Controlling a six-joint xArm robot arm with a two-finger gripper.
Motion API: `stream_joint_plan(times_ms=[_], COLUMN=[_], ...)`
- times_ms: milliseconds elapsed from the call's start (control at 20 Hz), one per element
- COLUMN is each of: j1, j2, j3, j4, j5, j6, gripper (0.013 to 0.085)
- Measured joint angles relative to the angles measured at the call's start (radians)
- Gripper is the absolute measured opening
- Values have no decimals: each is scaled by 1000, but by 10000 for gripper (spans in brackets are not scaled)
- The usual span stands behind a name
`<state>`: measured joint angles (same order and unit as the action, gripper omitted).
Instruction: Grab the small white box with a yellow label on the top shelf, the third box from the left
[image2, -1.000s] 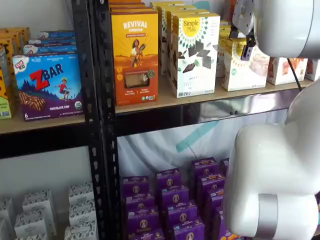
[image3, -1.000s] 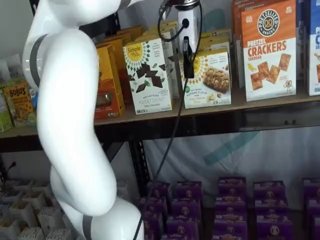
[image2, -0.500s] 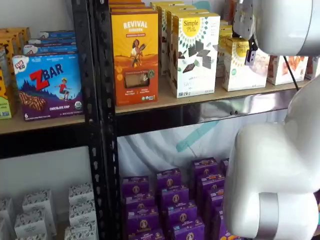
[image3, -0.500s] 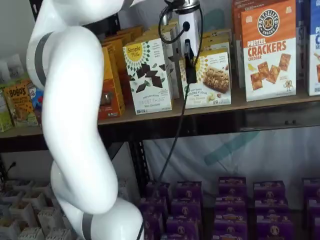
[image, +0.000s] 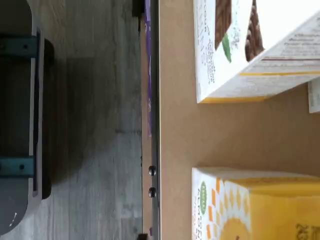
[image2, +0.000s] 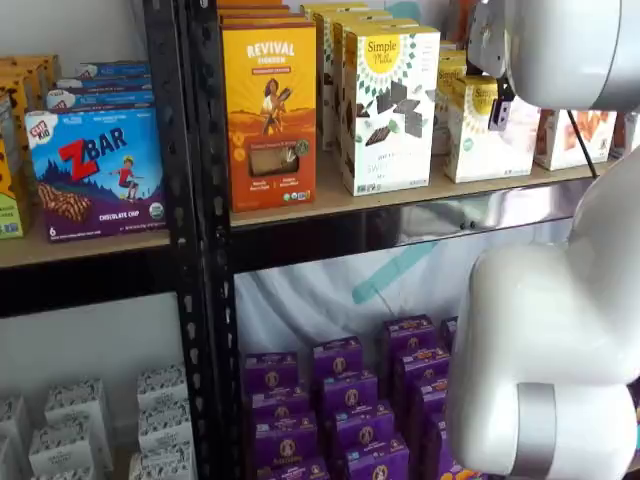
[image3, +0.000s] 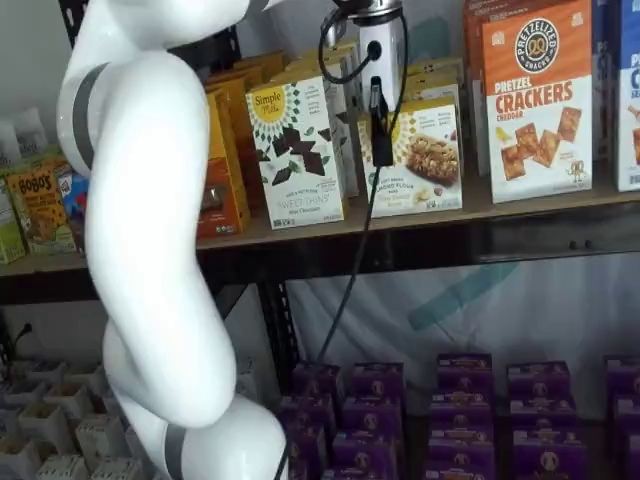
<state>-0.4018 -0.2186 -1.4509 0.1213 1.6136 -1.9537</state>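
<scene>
White cardboard with a yellow sunburst label, the small white box (image3: 415, 155) stands on the top shelf (image3: 520, 205), just beside the taller white carton (image3: 297, 150) with dark chocolate pieces and near the orange cracker carton (image3: 537, 95) on its other side. In both shelf views we see the gripper (image3: 381, 135) hanging directly in front of the box's upper face; only one black finger shows, side-on, so we cannot tell how far the pincer is open, and we see nothing held in it. The wrist view looks down on the box's yellow top edge and on the bare board between it and the tall carton.

We judge that we are in the approach step, with the grasp not yet made. The next move probably calls for bringing the fingers around the box's two sides, without pushing the tall carton, then closing firmly and drawing the box out over the shiny front beam.
</scene>
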Motion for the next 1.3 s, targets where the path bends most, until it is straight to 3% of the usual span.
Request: stream_joint_plan(times_ms=[200, 300, 450, 700, 950, 1100, 1300], j1=[-4, -5, -7, -11, -12, -14, -13], j2=[-4, -6, -5, -6, -4, -5, -3], j3=[-1, 0, -5, -9, -15, -15, -19], j4=[9, 11, 13, 19, 16, 18, 17], j5=[3, 4, 10, 15, 24, 26, 34], j6=[-2, -3, -4, -7, -8, -9, -8], gripper=[650, 570, 570, 450, 450, 370, 370])
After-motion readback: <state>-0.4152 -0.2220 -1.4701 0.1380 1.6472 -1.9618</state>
